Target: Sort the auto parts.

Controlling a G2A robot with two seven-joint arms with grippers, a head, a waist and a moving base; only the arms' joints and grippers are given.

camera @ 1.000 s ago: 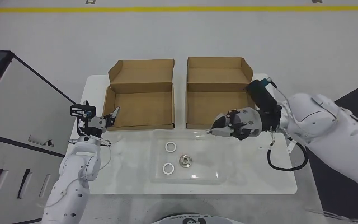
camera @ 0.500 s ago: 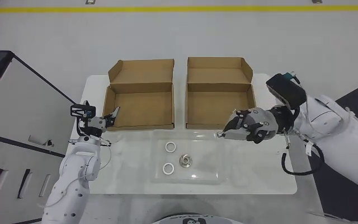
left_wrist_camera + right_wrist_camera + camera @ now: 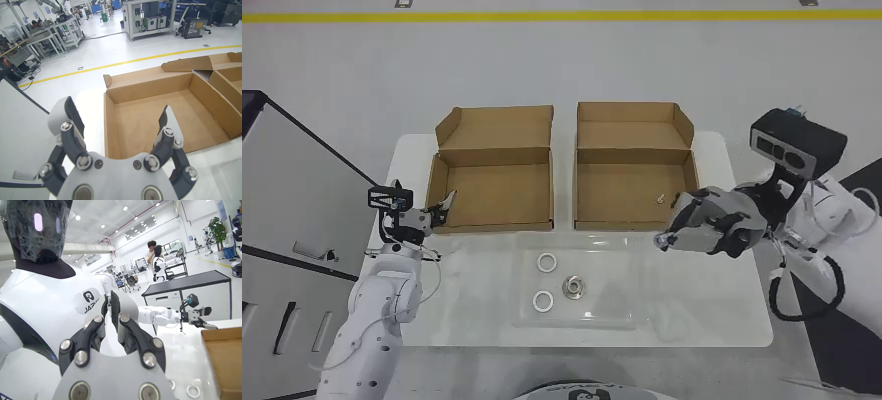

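Observation:
Two open cardboard boxes stand side by side: the left box [image 3: 492,190] [image 3: 162,113] and the right box [image 3: 627,190]. A tiny pale part [image 3: 660,196] lies on the right box's floor. In front of them, a clear tray [image 3: 627,318] holds two white rings [image 3: 547,262] [image 3: 542,300] and a metal bushing [image 3: 574,288]. My right gripper [image 3: 661,241] [image 3: 110,298] hangs just right of the tray's far corner, shut on a small metal spring [image 3: 108,297]. Open and empty, my left gripper [image 3: 442,205] [image 3: 119,106] sits at the left box's outer front corner.
The white table [image 3: 712,300] has bare room right of the tray and along its front edge. A dark-edged white panel [image 3: 292,200] stands beside the table on the left. The right wrist view catches the left gripper [image 3: 205,318] far off and both rings [image 3: 193,390].
My right arm has swung to the right, away from the right box's front edge, its wrist turning. A tiny part now shows on that box's floor. The left arm is still.

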